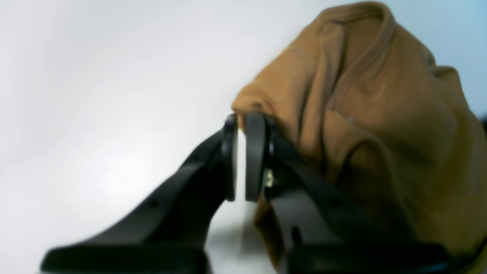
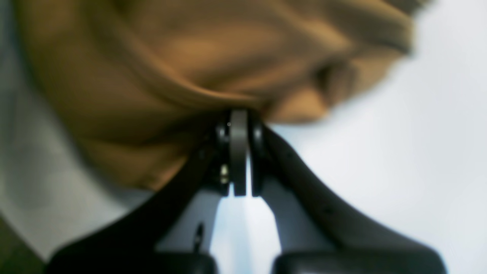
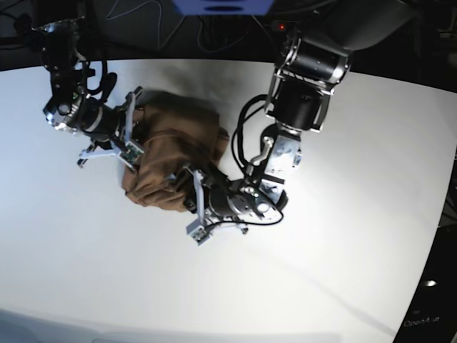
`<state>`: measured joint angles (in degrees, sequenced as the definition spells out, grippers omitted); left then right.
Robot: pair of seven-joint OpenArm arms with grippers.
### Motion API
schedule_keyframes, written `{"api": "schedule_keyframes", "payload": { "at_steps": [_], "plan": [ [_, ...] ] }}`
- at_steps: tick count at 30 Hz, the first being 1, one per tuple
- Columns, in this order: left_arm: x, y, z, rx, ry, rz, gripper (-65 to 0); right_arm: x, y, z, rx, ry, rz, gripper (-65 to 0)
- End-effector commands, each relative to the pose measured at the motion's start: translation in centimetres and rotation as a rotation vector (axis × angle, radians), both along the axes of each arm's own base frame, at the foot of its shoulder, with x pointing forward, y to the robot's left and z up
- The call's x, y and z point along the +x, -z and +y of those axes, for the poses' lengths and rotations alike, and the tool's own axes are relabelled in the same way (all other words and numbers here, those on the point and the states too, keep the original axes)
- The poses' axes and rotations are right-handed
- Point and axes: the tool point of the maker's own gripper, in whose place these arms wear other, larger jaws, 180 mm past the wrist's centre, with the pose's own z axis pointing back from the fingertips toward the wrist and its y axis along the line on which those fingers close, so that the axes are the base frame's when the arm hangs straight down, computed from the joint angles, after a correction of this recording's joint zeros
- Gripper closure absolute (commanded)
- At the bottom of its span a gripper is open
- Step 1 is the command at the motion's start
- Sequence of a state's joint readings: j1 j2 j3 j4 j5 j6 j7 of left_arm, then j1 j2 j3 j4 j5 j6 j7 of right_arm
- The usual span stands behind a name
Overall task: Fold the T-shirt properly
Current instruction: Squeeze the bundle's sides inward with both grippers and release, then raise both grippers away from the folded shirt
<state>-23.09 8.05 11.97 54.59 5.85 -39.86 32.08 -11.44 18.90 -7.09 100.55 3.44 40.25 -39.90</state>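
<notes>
T-shirt [image 3: 175,161] sits bunched on the white counter [image 3: 343,236], my left gripper [image 1: 240,118] and right gripper [image 2: 239,114] each clamped on its edge from opposite sides, so next I judge spreading it flat.

crumpled brown t-shirt [image 3: 175,153] on white table [image 3: 343,236], left gripper [image 3: 187,187] and right gripper [image 3: 133,132] at its edges

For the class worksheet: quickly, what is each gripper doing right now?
Left gripper: shut on the T-shirt.
Right gripper: shut on the T-shirt too.
</notes>
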Motion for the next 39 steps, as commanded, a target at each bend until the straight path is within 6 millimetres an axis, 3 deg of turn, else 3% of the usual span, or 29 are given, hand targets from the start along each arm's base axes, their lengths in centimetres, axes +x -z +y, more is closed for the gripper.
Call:
{"api": "schedule_keyframes", "payload": {
  "at_steps": [1,3,7,15,18,22,25,30,33,39],
  "plan": [
    [1.3,-1.9,-0.5,-0.036,-0.002,-0.048,-4.1,1.0,-1.3,-0.4,0.007,0.003,-0.048,-0.1],
    [0.8,-0.7,0.8,-0.014,-0.011,-0.030,-4.1,1.1,-1.4,-1.2,-0.011,0.003,-0.051,-0.1],
    [0.4,-0.7,2.9,0.034,-0.024,-0.051,-4.1,1.7,-1.6,-1.5,-0.017,0.006,-0.060,-0.1],
    [-1.8,-2.7,7.8,0.188,-0.040,-0.137,-4.1,1.6,-1.5,-1.4,-0.014,0.010,-0.055,-0.1],
    [-3.3,-2.7,10.8,0.273,-0.061,-0.139,-4.1,1.1,-1.2,-1.6,-0.019,0.012,-0.042,-0.1],
    [-5.4,-2.6,15.0,0.344,-0.124,-0.132,-4.1,-0.3,-0.8,-4.4,-0.048,0.067,-0.020,-0.1],
    [-7.6,-2.4,19.9,0.431,-0.187,-0.112,-4.1,-1.3,-0.8,-7.1,-0.082,0.125,-0.009,-0.1],
    [-11.4,-2.2,26.7,0.548,-0.283,-0.070,-4.1,-3.9,-1.3,-9.7,-0.083,0.179,-0.022,-0.1],
    [-14.1,-2.2,30.4,0.612,-0.368,-0.018,-4.1,-6.2,-1.7,-10.1,-0.080,0.191,-0.024,-0.1],
    [-19.3,-1.4,34.9,0.680,-0.465,0.086,-4.1,-10.5,-1.2,-9.1,-0.008,0.222,-0.001,-0.1]
  ]
}}
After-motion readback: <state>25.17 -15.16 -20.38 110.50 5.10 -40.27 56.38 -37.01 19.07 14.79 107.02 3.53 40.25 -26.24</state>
